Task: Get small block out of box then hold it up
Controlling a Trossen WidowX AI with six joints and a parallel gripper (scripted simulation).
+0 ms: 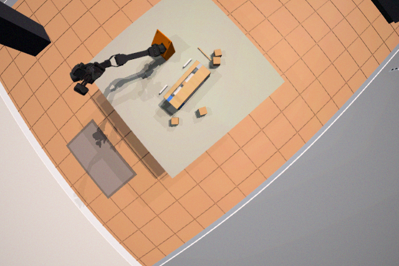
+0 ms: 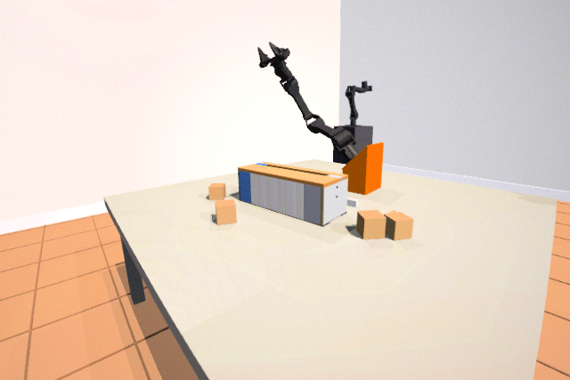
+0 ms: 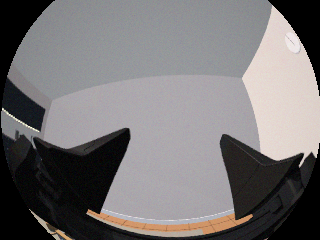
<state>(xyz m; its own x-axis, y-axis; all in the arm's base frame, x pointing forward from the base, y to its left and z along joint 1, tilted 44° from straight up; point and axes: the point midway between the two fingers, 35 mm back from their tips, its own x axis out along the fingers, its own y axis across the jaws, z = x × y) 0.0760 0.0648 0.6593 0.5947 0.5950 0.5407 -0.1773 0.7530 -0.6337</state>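
The box (image 1: 191, 86) (image 2: 280, 190) is long and low, with a wooden top that has a slot along it. It stands upright on the table (image 1: 238, 95) (image 2: 321, 297). One end section is blue, the other grey, and its end wall there is white. The small block on the shelf cannot be made out in any view. My gripper (image 2: 264, 45) (image 3: 176, 136) is open and empty, raised high above the table and well away from the box. In the wrist view only walls, ceiling and a strip of floor show past the fingers.
Wooden cubes (image 1: 217, 52) (image 1: 202, 110) (image 2: 370, 224) (image 2: 225, 212) stand in pairs near both box ends. A thin stick (image 1: 204, 54) lies by one pair. Two white bars (image 1: 186, 63) (image 1: 163, 89) lie along the box's arm side. An orange panel (image 2: 370, 168) stands at the arm's base.
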